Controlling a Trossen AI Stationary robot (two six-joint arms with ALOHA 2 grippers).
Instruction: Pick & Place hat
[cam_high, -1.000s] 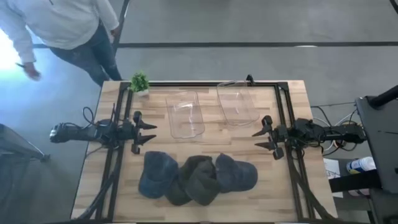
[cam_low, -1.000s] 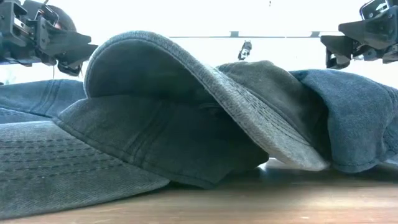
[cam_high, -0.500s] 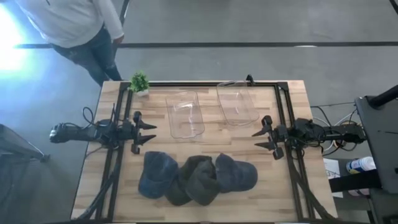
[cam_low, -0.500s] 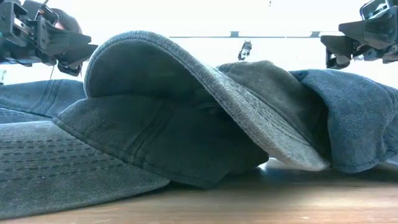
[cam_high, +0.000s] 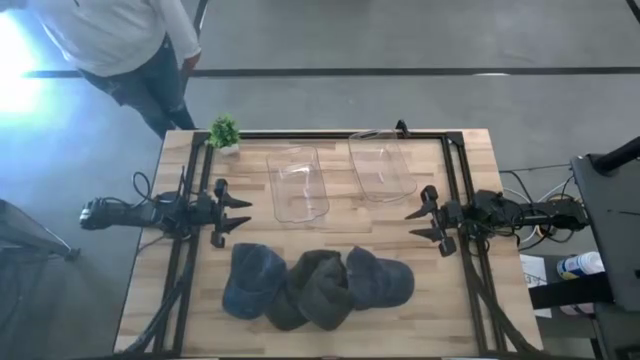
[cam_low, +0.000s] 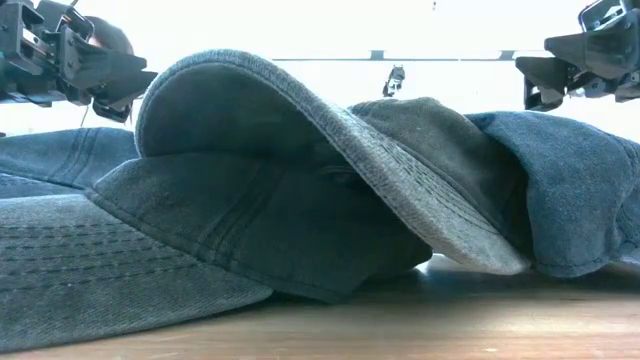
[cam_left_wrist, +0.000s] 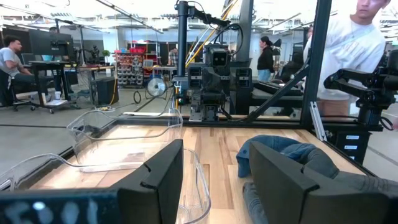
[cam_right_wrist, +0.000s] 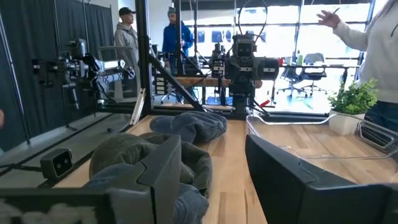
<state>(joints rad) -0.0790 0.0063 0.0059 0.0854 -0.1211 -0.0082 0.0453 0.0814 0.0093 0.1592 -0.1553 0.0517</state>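
Three caps lie in an overlapping row near the table's near edge: a blue cap (cam_high: 250, 280) on the left, an olive-grey cap (cam_high: 318, 288) in the middle, a blue cap (cam_high: 382, 280) on the right. The olive cap's brim (cam_low: 330, 160) arches over the others in the low view. My left gripper (cam_high: 243, 217) hovers open at the table's left side, just beyond the left blue cap. My right gripper (cam_high: 415, 225) hovers open at the right side, just beyond the right blue cap. Neither touches a cap.
Two clear plastic bins stand in the far half of the table: one (cam_high: 298, 185) left of centre, one (cam_high: 381, 166) right of centre. A small green plant (cam_high: 224, 131) sits at the far left corner. A person (cam_high: 110, 40) stands beyond that corner.
Both arms and the caps have kept still. The person beyond the far left corner has shifted a little.
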